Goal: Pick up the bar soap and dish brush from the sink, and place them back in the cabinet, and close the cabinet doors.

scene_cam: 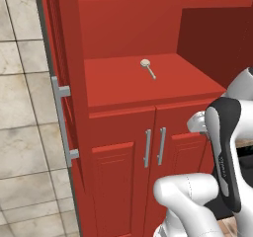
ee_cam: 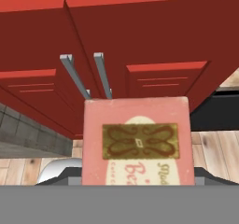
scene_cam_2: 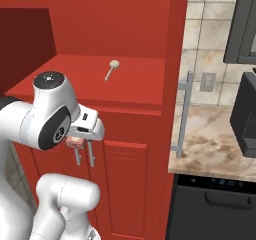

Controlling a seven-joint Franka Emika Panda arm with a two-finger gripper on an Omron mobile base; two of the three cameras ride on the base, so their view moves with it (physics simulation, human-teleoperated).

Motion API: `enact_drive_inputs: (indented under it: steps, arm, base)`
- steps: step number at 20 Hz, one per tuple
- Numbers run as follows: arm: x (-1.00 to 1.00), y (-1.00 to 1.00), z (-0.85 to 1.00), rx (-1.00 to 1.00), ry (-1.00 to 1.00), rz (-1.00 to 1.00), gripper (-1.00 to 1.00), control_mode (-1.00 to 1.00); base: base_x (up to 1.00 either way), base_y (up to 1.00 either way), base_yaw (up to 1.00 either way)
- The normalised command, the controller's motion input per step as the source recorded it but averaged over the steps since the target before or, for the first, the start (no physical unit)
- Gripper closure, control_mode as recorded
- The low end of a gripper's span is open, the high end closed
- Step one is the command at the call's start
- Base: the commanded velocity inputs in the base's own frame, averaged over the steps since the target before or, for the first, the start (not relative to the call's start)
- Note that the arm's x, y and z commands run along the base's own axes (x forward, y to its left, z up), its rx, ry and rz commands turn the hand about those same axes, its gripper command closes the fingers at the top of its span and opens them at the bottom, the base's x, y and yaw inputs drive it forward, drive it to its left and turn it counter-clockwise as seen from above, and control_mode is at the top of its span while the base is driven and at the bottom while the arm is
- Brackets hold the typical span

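One bar soap (ee_cam: 136, 141), held upright in the hand (scene_cam_2: 80, 143).

Inside the open cabinet (scene_cam: 123, 14), the red shelf (scene_cam: 113, 85) carries a single dish brush (scene_cam: 147, 67), lying flat near its middle.

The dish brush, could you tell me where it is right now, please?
The dish brush lies on the open red shelf of the cabinet, above the two smaller closed doors and apart from the hand.
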Motion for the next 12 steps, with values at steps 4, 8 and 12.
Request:
enact_drive_inputs:
  steps: [4,8,12]
  arm:
    - [0.0,0.0,0.0,0.0,0.0,0.0,1.0,1.0]
    - [0.0,0.0,0.0,0.0,0.0,0.0,1.0,1.0]
    - [0.0,0.0,0.12,0.0,-0.07,0.0,1.0,-1.0]
  base:
    - [0.12,0.0,0.0]
    - [0.13,0.0,0.0]
    - [0.0,0.0,0.0]
